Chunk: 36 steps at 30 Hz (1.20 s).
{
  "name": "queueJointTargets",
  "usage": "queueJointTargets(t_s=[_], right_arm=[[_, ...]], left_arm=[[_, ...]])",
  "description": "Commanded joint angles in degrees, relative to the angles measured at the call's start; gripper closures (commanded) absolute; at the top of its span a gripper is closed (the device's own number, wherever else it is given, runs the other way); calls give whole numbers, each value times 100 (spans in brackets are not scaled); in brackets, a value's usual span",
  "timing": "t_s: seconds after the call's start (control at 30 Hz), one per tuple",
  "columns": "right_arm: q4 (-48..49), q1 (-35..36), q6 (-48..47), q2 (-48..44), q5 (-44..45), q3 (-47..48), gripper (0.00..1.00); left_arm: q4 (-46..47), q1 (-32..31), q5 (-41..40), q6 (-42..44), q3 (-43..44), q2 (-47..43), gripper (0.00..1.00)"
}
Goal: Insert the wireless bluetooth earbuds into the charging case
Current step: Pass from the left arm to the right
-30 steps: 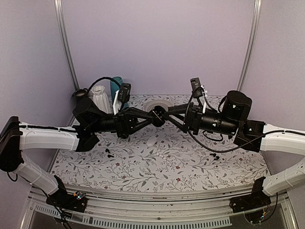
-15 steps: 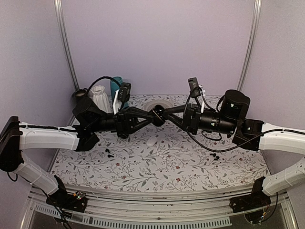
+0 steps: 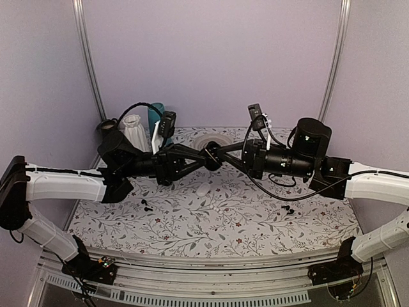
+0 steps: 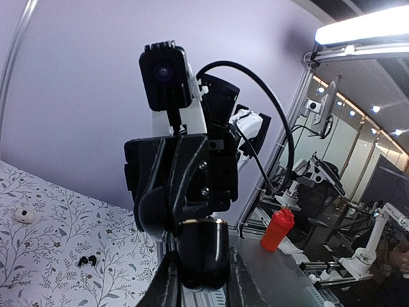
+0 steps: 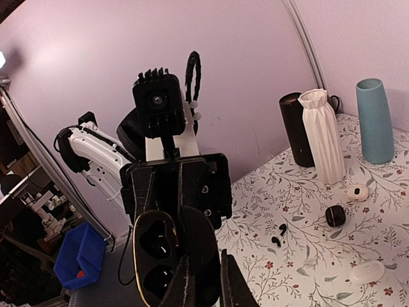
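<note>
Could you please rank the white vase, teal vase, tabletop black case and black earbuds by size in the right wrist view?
1. white vase and teal vase, roughly alike
2. tabletop black case
3. black earbuds

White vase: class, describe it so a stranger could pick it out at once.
On the floral table, far left corner, three tall vessels stand together. The white vase is the middle one, between a black cylinder and a teal vase; only it is pleated.
</note>
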Motion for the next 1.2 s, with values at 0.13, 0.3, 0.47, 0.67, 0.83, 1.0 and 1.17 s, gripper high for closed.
queueJointTargets(t_s=[0.13,0.3,0.47,0.67,0.83,1.0,1.17], right_arm=[[-434,8,-272,-164,81,411,96],[-1341,11,-934,-250,426,813,97],[-2261,7,-1738,-244,453,1273,97],[-2810,8,-2234,-203,242,1519,96],[-2987,76,-2335,-130,136,1800,96],[-3079,192,-2403,-87,298,1846,96],[-3228,230,-2620,-6,305,1897,97]], left_arm=[[-203,-48,-83,183,121,60,73],[-932,-42,-90,718,224,-118,48],[-2295,-70,-247,1821,462,-505,40],[-2781,-125,-407,2757,379,-938,36],[-3258,-292,-572,3217,580,-920,41],[-3954,-391,-575,3325,1051,-601,53],[-3931,-497,-598,3341,1082,-578,56]])
